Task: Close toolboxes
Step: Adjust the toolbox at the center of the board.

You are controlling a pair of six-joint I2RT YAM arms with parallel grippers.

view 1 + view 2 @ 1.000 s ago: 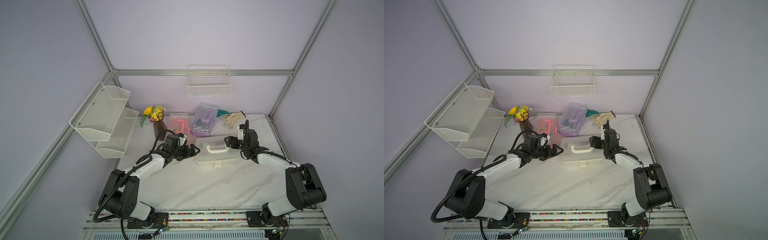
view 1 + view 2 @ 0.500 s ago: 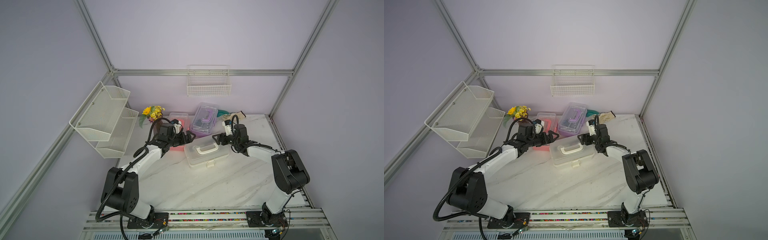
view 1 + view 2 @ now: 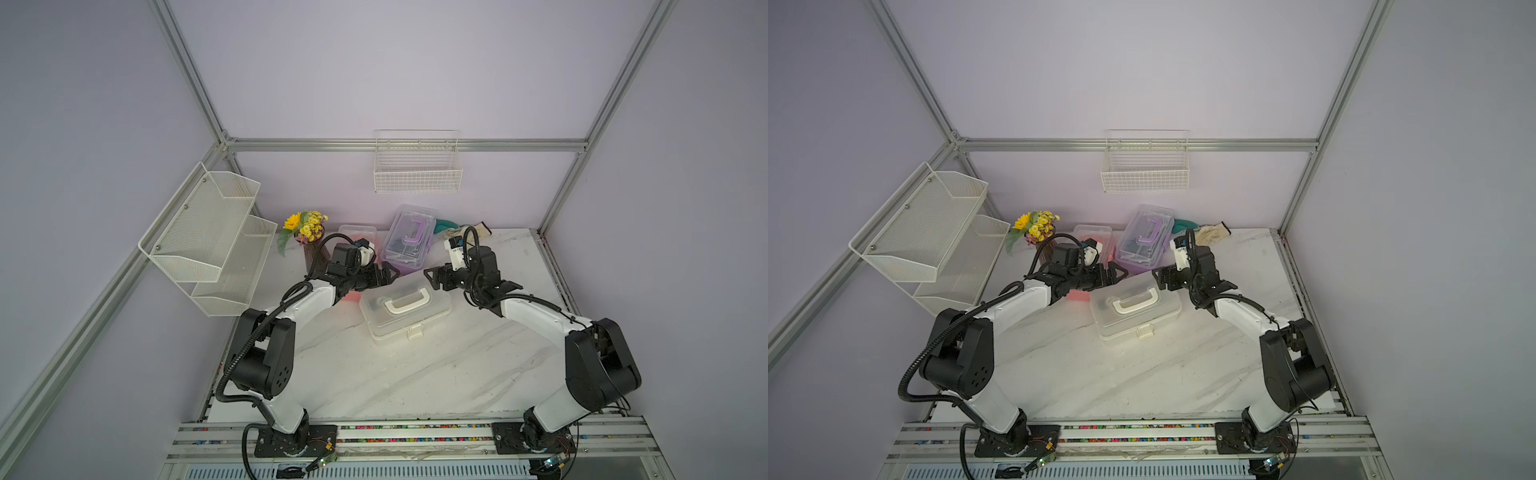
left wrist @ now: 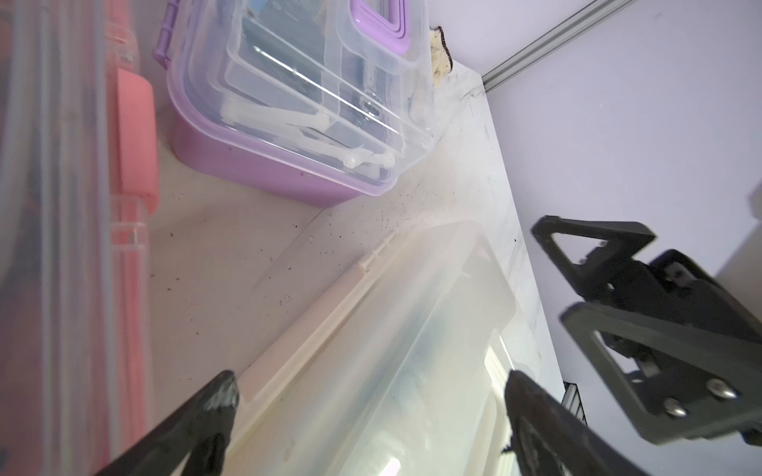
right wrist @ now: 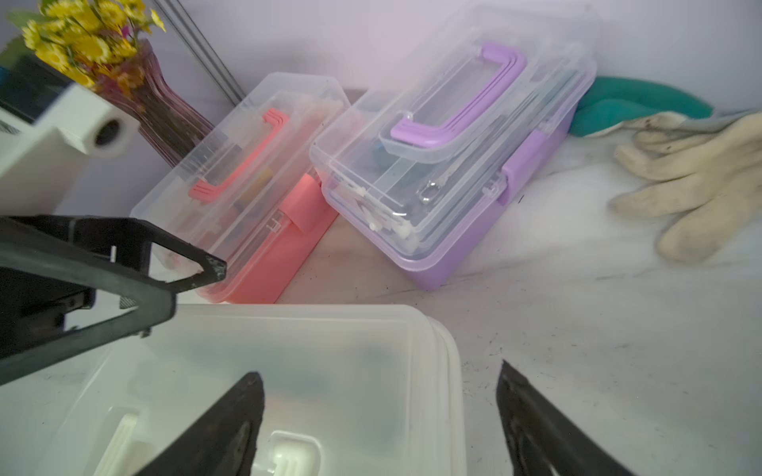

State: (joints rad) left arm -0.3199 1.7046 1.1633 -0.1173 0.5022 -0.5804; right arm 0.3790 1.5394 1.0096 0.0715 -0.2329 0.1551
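Large toolbox (image 3: 432,311) in front; small toolbox (image 3: 356,231) behind-left, medium toolbox (image 3: 409,239) behind-right; gloves (image 3: 478,229) further right, flowers (image 3: 305,224) further left.

Left arm (image 3: 307,303): based at lower left in both top views, folded sharply at the elbow, white forearm slanting up and right toward frame centre. Left gripper (image 3: 390,273): pointing right, jaws spread wide. In the left wrist view, two dark fingertips (image 4: 224,395) far apart along the bottom edge.

Right arm (image 3: 536,316): based at lower right, elbow near the right edge, forearm slanting up and left. Right gripper (image 3: 432,279): pointing left, jaws also wide. Both grippers tip to tip, near each other, apart, just below frame centre.
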